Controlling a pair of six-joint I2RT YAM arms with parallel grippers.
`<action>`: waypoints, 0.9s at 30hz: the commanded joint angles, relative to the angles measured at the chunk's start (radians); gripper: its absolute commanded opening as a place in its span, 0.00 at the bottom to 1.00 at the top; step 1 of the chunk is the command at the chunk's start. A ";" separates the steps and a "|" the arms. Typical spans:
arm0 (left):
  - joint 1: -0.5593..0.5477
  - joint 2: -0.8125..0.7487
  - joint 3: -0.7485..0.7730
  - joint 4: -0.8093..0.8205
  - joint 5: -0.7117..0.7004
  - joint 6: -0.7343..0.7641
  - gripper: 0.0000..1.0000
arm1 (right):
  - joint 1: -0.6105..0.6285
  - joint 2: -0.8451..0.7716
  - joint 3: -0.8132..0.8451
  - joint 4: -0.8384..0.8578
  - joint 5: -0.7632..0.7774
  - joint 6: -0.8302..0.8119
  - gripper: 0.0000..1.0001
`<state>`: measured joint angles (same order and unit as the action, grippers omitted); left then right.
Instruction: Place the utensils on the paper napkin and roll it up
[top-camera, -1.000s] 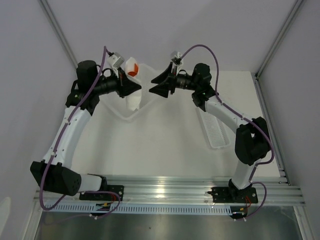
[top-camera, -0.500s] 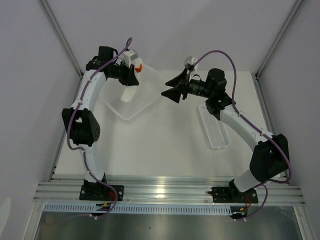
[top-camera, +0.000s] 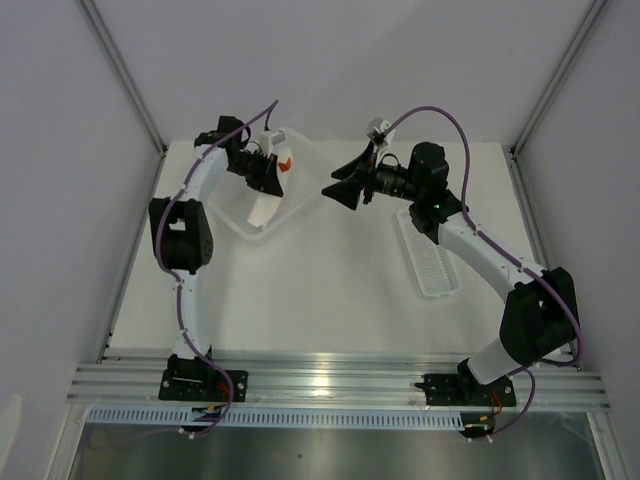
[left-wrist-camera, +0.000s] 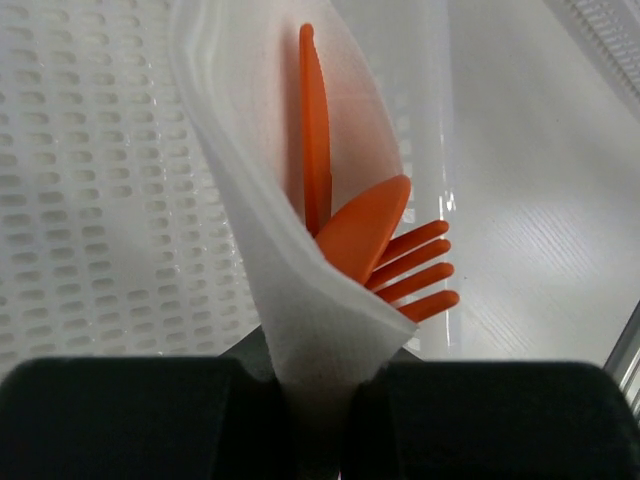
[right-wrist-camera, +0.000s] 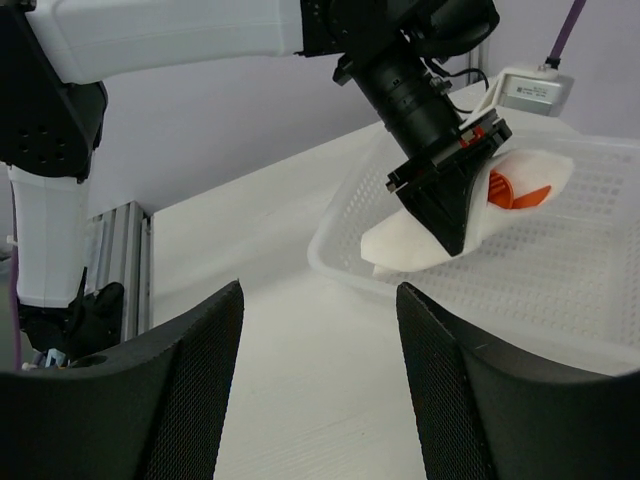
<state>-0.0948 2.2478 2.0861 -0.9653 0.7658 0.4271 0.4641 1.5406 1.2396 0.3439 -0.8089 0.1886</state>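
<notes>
White table (top-camera: 330, 290), grey walls (top-camera: 400, 60), aluminium rail (top-camera: 340, 385), paper napkin (top-camera: 263, 208) over mesh basket (top-camera: 300, 182)

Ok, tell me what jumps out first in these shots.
The orange utensils poke out of the rolled paper napkin, which the left gripper pinches over the white mesh basket at the table's far left. Just right of the basket, the right gripper hangs wide open and empty.

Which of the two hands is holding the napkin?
The left hand, shut on the napkin with orange utensils inside; the right hand is open and empty.
</notes>
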 joint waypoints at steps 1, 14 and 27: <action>0.009 0.028 0.037 -0.018 0.044 -0.004 0.01 | 0.022 -0.025 0.029 -0.016 0.030 0.002 0.65; 0.004 0.052 -0.038 -0.191 0.139 0.177 0.01 | 0.053 0.010 0.078 -0.072 0.048 -0.008 0.65; 0.001 0.091 0.010 -0.294 0.078 0.216 0.10 | 0.061 0.052 0.116 -0.077 0.036 0.003 0.65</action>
<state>-0.0933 2.3363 2.0182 -1.2270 0.8425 0.6460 0.5198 1.5875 1.3041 0.2584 -0.7715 0.1883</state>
